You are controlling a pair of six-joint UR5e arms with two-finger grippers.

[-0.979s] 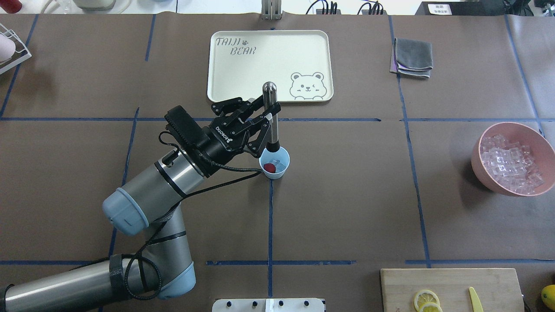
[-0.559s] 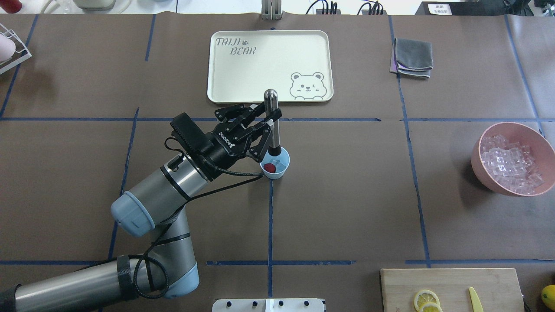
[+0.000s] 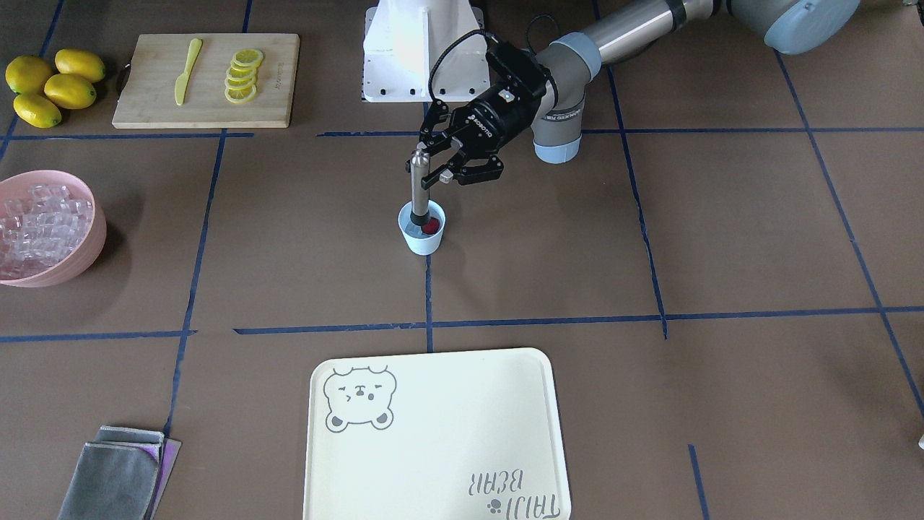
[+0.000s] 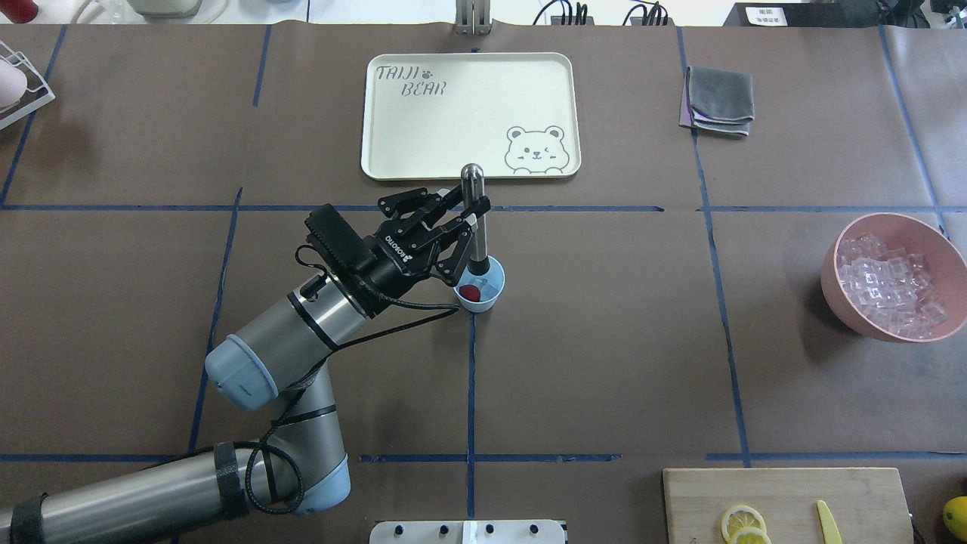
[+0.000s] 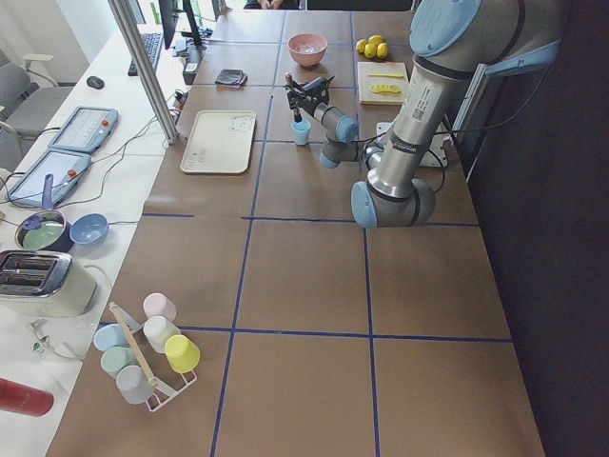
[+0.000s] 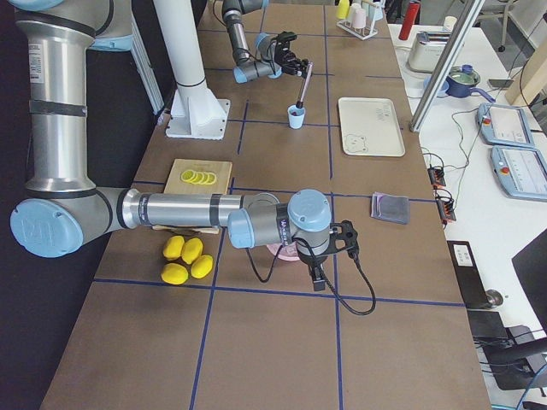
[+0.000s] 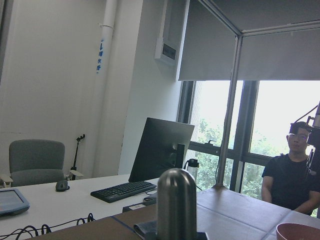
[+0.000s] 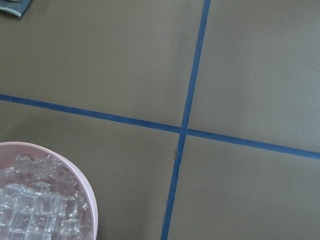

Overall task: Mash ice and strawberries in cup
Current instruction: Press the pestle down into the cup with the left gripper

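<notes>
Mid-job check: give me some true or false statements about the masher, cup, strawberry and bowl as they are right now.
1. The left gripper is shut on the masher. True.
2. The masher's lower end is inside the cup. True.
3. The strawberry is outside the cup. False: it lies in the cup, beside the masher's end.
4. The pink bowl is empty. False: it holds ice cubes.

The metal masher (image 4: 474, 227) stands in the cup (image 4: 489, 299) and fills much of its mouth; the left gripper (image 4: 474, 211), clamped on the masher, and the left arm (image 4: 302, 332) block the cup's left side; open table (image 4: 604, 302) lies to its right and toward the robot; the tray (image 4: 468, 106) lies near, on the far side.
</notes>
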